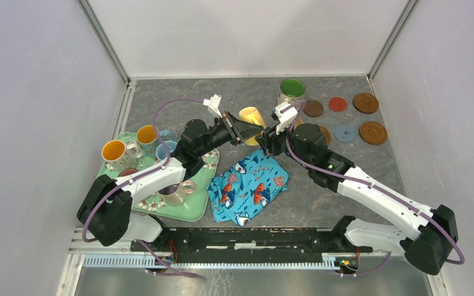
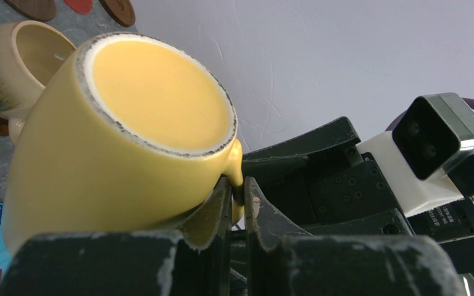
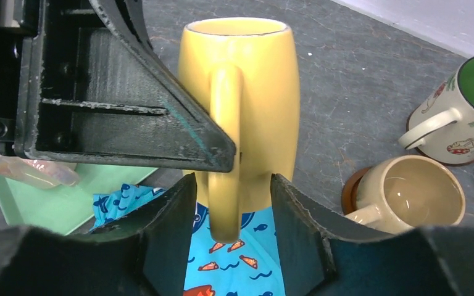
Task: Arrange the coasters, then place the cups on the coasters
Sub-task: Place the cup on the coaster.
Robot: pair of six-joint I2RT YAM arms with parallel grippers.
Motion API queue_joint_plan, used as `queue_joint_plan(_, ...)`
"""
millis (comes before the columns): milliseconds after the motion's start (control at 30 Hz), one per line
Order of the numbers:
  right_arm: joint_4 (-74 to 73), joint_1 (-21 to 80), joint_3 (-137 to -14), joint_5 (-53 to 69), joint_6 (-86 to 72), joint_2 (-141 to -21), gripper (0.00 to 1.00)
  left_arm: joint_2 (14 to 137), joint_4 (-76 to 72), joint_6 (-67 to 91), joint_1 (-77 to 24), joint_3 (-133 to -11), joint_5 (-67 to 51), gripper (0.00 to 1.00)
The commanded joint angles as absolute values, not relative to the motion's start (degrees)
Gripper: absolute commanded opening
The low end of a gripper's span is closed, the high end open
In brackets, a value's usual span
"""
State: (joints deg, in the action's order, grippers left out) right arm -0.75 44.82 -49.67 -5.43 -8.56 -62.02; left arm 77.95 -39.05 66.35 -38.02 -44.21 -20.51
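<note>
The yellow mug (image 1: 252, 116) hangs above the tabletop (image 1: 179, 92) in the middle of the overhead view, just past the far edge of the fish-print cloth (image 1: 250, 185). It is tipped, with its long axis running away from the arms, its base to the far side and its handle turned towards the right pincer (image 3: 231, 185). The left pincer (image 2: 237, 191) is clamped on that handle. The right one straddles the handle's lower end with its jaws apart, a gap showing on each side.

The bare coasters, among them the red coaster (image 1: 338, 104) and the blue-grey coaster (image 1: 345, 133), lie at upper right, so the right arm is the nearer one.

The cream mug with green inside (image 3: 469, 111) and the beige mug (image 3: 407, 191) each appear to sit on a brown coaster, though only slivers of disc show. Both are empty. The green tray (image 1: 191, 209) at lower left holds several more mugs; I can't make out their contents.
</note>
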Motion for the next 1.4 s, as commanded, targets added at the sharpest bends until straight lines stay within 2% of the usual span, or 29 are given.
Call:
queue_joint_plan(0,0.1,46.6,-52.5,-7.4,-5.8,-63.2,0.51,74.5,-42.6,63.1,-38.2,-46.4,-20.3,0.02)
queue_joint_plan(67,0.1,47.5,-52.6,-8.3,-4.8,-63.5,0.44,74.2,-41.8,63.1,-38.2,-46.4,-20.3,0.02)
queue_joint_plan(133,0.1,48.4,-52.7,-9.5,-3.7,-63.7,0.31,73.7,-41.2,63.2,-38.2,-46.2,-20.1,0.02)
queue_joint_plan(233,0.1,49.5,-52.9,-12.8,-1.0,-64.0,0.04,72.7,-38.0,62.8,-38.2,-46.3,-19.6,0.02)
queue_joint_plan(267,0.2,49.9,-52.9,-13.9,-0.5,-64.1,0.0,72.3,-36.8,62.8,-38.1,-46.4,-19.3,0.02)
queue_joint_plan(367,1.4,51.5,-52.5,-17.1,4.4,-64.0,0.0,71.2,-31.2,62.5,-38.1,-46.9,-18.0,0.02)
queue_joint_plan(400,2.2,52.4,-52.2,-18.3,5.9,-64.1,0.0,70.9,-28.8,62.4,-38.1,-47.3,-17.6,0.06)
queue_joint_plan(533,5.4,58.1,-51.1,-26.7,14.8,-64.8,0.0,69.6,-20.0,63.4,-37.9,-48.4,-15.7,0.35)
queue_joint_plan(633,8.7,63.5,-50.3,-33.4,22.8,-66.0,0.0,68.4,-13.7,64.5,-37.4,-49.0,-14.3,0.51)
queue_joint_plan(700,11.4,66.8,-49.7,-38.5,28.4,-67.1,0.0,67.9,-10.5,64.7,-37.0,-49.5,-14.0,0.53)
queue_joint_plan(867,16.8,71.7,-49.3,-46.3,38.1,-70.0,0.0,68.1,-1.2,64.4,-35.9,-51.8,-12.9,0.51)
queue_joint_plan(1000,22.1,75.3,-48.4,-52.0,48.0,-73.4,0.0,69.0,1.5,64.8,-35.3,-51.8,-13.9,0.46)
queue_joint_plan(1100,26.4,77.5,-47.7,-54.5,53.8,-75.2,0.0,69.9,1.9,65.0,-35.3,-51.5,-14.7,0.37)
queue_joint_plan(1167,27.6,78.1,-47.9,-54.8,55.1,-75.8,0.0,70.5,1.8,65.2,-35.2,-51.1,-15.3,0.27)
queue_joint_plan(1267,27.7,78.3,-48.4,-55.1,54.8,-76.0,0.0,70.7,0.6,65.7,-35.1,-50.2,-16.2,0.06)
queue_joint_plan(1300,27.6,78.3,-48.5,-55.3,53.8,-75.9,0.0,70.6,0.3,65.8,-35.0,-49.8,-16.2,0.02)
queue_joint_plan(1367,27.3,78.2,-48.5,-55.3,52.2,-75.6,0.01,69.8,-2.5,66.5,-34.6,-48.6,-16.2,0.02)
